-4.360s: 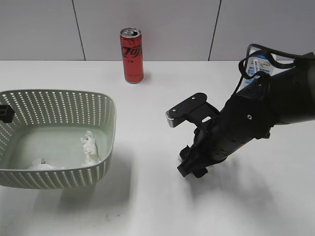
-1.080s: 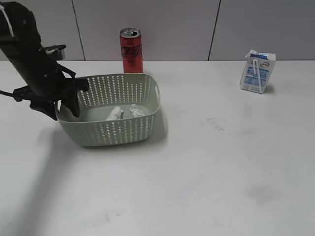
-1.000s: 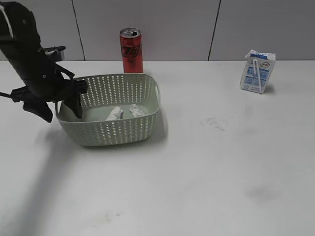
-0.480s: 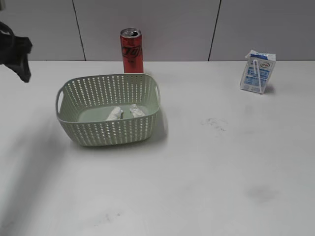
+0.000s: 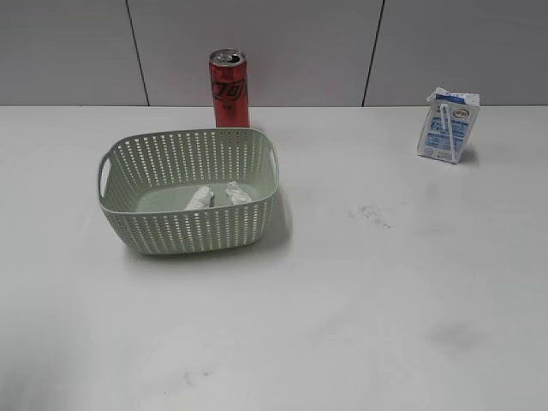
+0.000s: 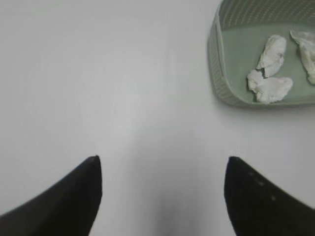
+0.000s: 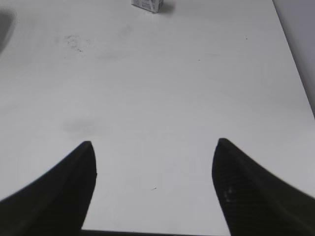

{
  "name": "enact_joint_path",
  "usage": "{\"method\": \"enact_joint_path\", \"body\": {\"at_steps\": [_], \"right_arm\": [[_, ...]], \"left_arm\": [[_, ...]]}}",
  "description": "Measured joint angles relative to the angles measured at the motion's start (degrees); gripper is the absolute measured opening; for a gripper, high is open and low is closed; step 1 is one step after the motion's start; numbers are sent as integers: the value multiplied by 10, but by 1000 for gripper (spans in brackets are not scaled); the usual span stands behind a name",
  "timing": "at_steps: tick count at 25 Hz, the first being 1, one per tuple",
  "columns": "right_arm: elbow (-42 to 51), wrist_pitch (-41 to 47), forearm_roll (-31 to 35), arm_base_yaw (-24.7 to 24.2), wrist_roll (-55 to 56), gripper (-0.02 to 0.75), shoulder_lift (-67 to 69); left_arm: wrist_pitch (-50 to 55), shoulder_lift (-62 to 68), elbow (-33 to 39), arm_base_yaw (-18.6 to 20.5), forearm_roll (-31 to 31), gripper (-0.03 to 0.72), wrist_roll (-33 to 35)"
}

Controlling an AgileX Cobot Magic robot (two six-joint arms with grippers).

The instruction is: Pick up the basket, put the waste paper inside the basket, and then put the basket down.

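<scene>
Basket (image 5: 189,190) sat on the desk (image 5: 360,291), paper wads (image 6: 269,73) inside, far-right of the wide-open, empty left tool (image 6: 162,164).

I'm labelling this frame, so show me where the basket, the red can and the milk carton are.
basket (image 5: 197,229): exterior view, on its slotted front wall.
red can (image 5: 229,90): exterior view, mid-body on the printed label.
milk carton (image 5: 448,128): exterior view, on its blue-and-white front face.

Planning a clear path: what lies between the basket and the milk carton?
Only bare table, with a faint smudge, separates the basket from the milk carton in the exterior view.
</scene>
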Motion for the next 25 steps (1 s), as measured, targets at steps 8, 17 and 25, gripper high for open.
{"method": "enact_joint_path", "body": {"at_steps": [8,17,25], "right_arm": [[0,-1,0,0,1,552,0],[0,-1,0,0,1,552,0],[0,-1,-1,0,1,552,0]], "left_arm": [[-34,-268,215,0,13,577,0],[-53,-492,244,0,13,575,0],[-59,-558,247,0,15,557,0]]}}
